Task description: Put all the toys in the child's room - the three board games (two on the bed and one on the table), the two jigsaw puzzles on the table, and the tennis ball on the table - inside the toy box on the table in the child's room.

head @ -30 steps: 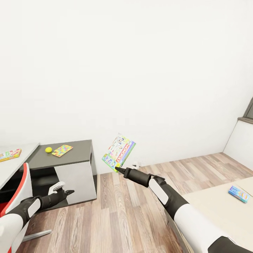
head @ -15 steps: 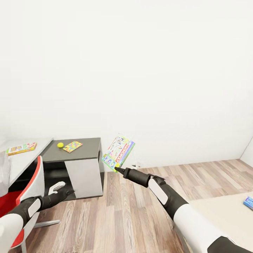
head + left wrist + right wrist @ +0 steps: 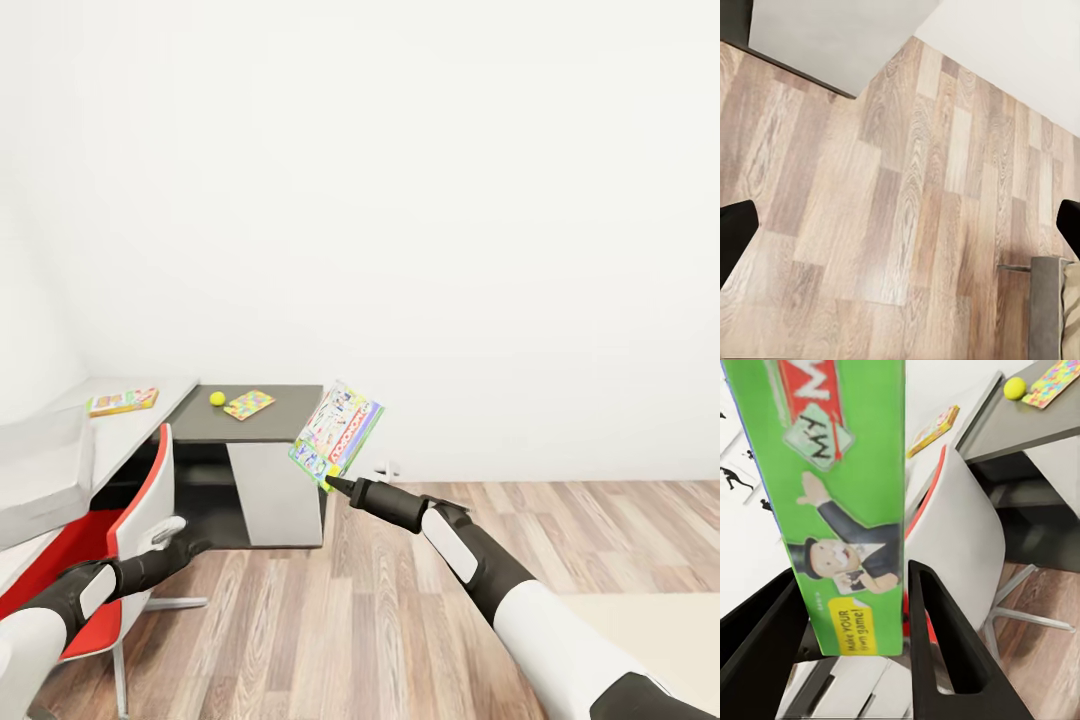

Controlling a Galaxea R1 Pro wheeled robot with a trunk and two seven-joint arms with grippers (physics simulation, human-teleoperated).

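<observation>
White-walled room; toy box (image 3: 40, 470) cut off at edge.

Readable print on the held board game

The green board game (image 3: 844, 502) carries a yellow tag reading "Make YOUR own game!"; red banner letters above are cut off.

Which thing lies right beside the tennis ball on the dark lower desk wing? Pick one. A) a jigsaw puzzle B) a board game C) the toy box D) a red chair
A: the tennis ball sits on the dark wing next to a multicoloured jigsaw puzzle.
</observation>
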